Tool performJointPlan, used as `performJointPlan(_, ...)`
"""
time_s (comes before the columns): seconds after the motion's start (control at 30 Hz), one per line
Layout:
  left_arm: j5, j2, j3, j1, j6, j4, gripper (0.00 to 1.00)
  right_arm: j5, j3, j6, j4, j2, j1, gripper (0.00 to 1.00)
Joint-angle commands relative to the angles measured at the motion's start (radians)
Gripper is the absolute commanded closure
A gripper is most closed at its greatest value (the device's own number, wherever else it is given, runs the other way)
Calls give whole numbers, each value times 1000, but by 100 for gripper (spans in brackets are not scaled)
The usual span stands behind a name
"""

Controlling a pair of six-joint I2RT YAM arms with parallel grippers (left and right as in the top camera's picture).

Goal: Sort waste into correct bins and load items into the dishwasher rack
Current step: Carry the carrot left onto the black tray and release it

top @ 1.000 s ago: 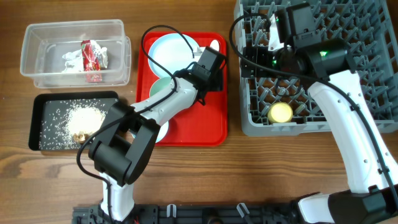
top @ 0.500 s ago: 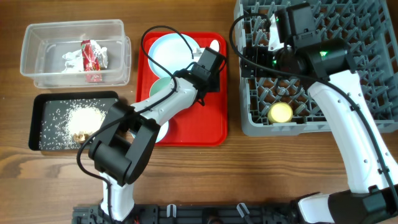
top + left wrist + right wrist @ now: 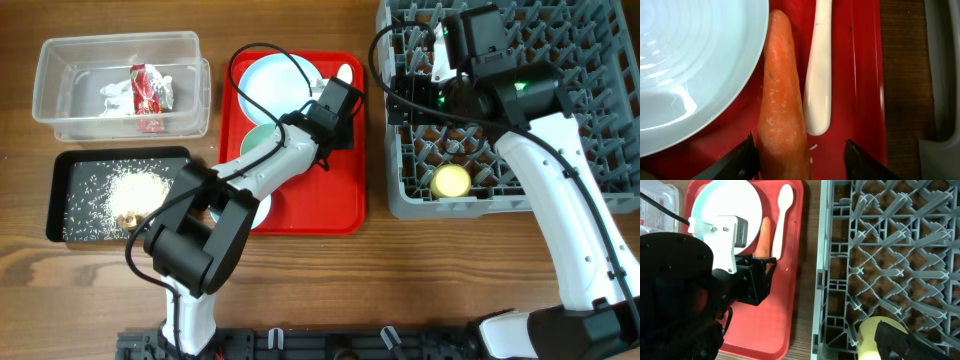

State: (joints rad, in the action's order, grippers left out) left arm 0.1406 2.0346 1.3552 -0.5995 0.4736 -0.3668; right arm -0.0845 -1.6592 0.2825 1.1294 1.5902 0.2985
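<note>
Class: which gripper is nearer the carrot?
Left. The left gripper straddles the carrot on the red tray; the right gripper is over the dishwasher rack, beside the yellow cup.

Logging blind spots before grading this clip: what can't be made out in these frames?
Right gripper: the right wrist view shows one dark finger at its bottom edge; overhead, its own wrist covers it. Open or shut unclear.
Carrot: lower end cut off by the left wrist view's bottom edge; overhead, the left arm hides it.
Bowls: overhead, the left arm crosses both.
</note>
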Motion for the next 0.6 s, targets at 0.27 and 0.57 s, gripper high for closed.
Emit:
performJointPlan(0.27, -47, 53, 5, 2, 6, 0, 61, 19, -8, -22, -3, -4, 1, 0)
performJointPlan(0.57, -47, -19, 13, 2, 0, 10, 76, 19, -8, -33, -2, -4, 1, 0)
